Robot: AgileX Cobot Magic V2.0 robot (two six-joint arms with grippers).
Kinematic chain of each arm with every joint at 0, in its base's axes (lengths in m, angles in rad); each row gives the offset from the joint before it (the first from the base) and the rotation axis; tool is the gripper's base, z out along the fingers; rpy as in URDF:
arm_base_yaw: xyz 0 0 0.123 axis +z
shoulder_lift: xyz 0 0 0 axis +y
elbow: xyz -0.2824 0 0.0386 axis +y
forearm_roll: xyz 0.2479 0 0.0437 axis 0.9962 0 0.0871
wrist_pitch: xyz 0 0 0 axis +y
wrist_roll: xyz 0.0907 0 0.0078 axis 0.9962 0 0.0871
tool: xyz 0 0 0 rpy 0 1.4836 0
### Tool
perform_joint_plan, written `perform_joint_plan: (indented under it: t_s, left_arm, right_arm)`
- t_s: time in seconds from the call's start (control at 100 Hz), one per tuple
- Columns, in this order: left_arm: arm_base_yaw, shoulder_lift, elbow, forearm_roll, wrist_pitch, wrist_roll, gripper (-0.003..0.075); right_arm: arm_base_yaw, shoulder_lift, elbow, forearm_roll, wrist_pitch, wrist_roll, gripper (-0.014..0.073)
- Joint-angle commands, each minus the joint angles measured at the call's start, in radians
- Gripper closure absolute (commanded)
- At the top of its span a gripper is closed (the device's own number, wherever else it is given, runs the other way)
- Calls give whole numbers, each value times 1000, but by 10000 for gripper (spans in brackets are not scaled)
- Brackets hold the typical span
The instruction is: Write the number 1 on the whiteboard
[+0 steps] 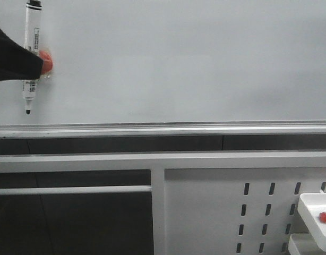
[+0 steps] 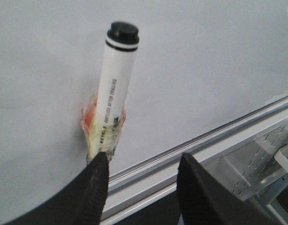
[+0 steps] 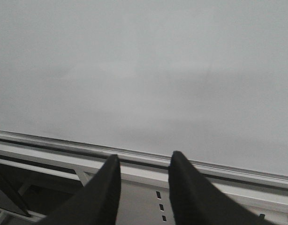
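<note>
The whiteboard fills the upper part of the front view, with its silver rail below. No number 1 shows on it in any view. A white-bodied marker pen hangs upright at the far left, black tip down, just in front of the board. In the left wrist view the marker pen is bound in tape with an orange patch at one fingertip of my left gripper. The jaws stand apart with nothing between them. My right gripper is open before the bare whiteboard.
Below the rail runs a grey-white frame bar, with a thinner bar at lower left. A metal panel with slot holes is at lower right. A white tray with a red-ended marker is in the bottom right corner.
</note>
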Motion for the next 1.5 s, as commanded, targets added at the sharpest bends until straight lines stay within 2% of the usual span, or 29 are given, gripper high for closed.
perform_joint_plan:
  t_s: [0.0, 0.07, 0.29, 0.53, 0.63, 0.97, 1.26, 1.49]
  left_arm:
    - [-8, 28, -32, -53, -135, -3, 416]
    - [-8, 44, -32, -98, -159, 2, 416]
    - [-8, 56, -32, -169, -181, 141, 416]
    - [-8, 56, -32, -360, -203, 312, 414]
    - [-8, 58, -32, -406, -206, 332, 413]
    - [-8, 155, -32, -404, -243, 332, 412]
    - [-9, 158, -34, -401, -249, 330, 412]
    - [-56, 166, -34, -362, -283, 330, 412]
  right_arm:
    - [2, 12, -36, -11, -83, -13, 370]
    - [2, 12, -36, -11, -83, -13, 370]
    - [2, 12, -36, -11, -84, -13, 370]
    - [2, 12, -36, -11, -86, -13, 370]
    - [2, 12, -36, -11, -86, -13, 370]
    - [2, 12, -36, -11, -113, -13, 370]
    - [2, 12, -36, -11, -113, -13, 370]
    - [2, 12, -36, -11, -113, -13, 370]
